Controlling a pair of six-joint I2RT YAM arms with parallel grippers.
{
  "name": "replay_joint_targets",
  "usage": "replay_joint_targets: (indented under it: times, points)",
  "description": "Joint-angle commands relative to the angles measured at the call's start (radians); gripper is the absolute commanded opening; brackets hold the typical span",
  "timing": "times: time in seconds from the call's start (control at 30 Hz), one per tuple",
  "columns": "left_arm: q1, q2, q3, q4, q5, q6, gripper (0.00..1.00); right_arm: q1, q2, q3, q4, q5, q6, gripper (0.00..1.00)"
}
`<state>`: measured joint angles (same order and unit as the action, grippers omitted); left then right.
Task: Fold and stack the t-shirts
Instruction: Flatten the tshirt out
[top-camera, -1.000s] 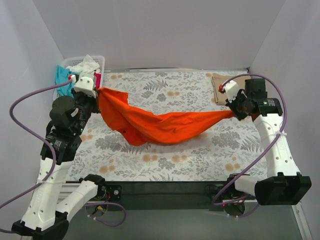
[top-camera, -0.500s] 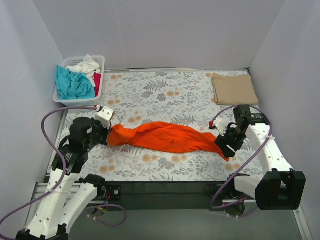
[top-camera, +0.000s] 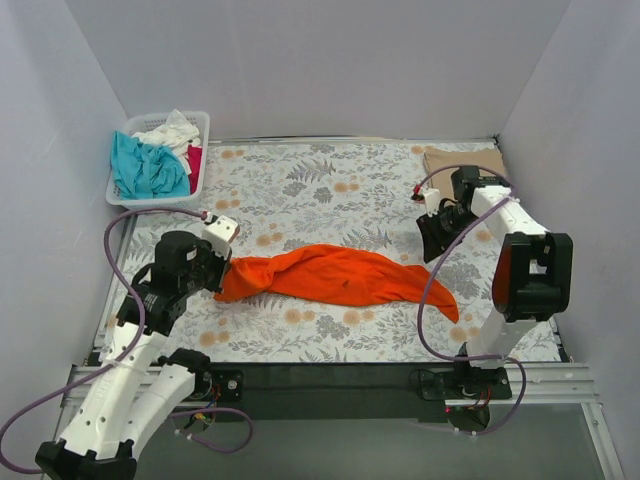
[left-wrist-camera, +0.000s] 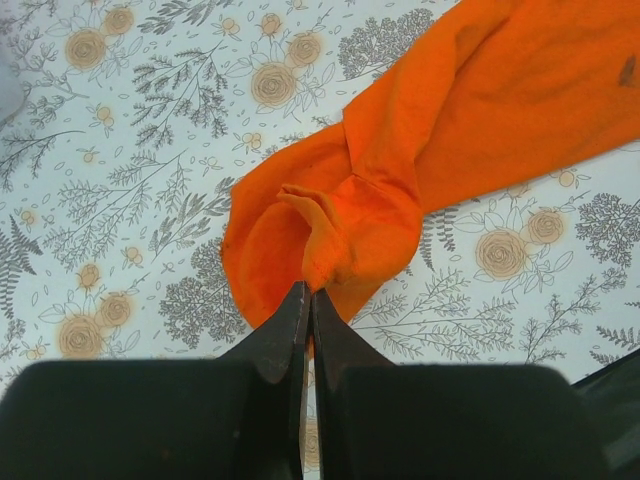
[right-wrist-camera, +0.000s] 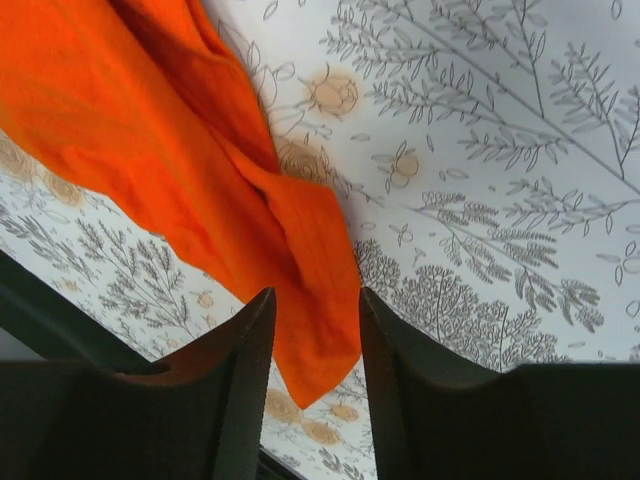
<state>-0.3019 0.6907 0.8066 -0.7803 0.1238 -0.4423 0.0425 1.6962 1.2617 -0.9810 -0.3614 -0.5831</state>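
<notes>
So the big change: a second back the orange t-shirt (top-camera: 340, 275) is strung up in the air between both arms, and now it's down on the counter (top-camera: 330, 180). It lies as a long twisted rope from about 9 o'clock to 4 o'clock across the near half. It isn't spread flat at all, more like a sausage with the cloth bunched on itself.

Your right hand (right-wrist-camera: 314, 296) has let go. In the wrist view its jaws stand apart with the shirt's pointed end on the counter below them and nothing pinched. From the top view it's pulled back toward 2 o'clock, just in front of the folded tan t-shirt (top-camera: 440, 158). Your left hand (left-wrist-camera: 307, 293) is pressed closed on a little fold at the shirt's 9 o'clock end.

What that means, I reckon: the lay-down doesn't leave you a flat shirt, so no fold is possible yet. You probably need to regrab a corner or hem with the right and spread it out first. The basket (top-camera: 200, 122) at 10 o'clock has the teal t-shirt (top-camera: 145, 170) and others in it, so there's plenty left after this one.
</notes>
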Motion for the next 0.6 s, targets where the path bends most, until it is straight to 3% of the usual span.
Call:
replay_joint_targets:
  times: [0.0,0.23,0.47,0.57]
  points:
    - [0.006,0.013,-0.004,0.042,0.026,-0.010,0.00,0.017,0.034,0.074,0.027,-0.096,0.092,0.40]
    - [0.006,0.056,0.031,0.105,0.028,-0.053,0.00,0.140,0.092,0.108,0.015,-0.278,0.126,0.54]
    - [0.006,0.154,0.117,0.153,0.053,-0.093,0.00,0.229,0.128,0.048,0.140,-0.130,0.167,0.54]
    - [0.007,0.164,0.114,0.170,0.059,-0.093,0.00,0.247,0.137,0.057,0.159,-0.097,0.169,0.47]
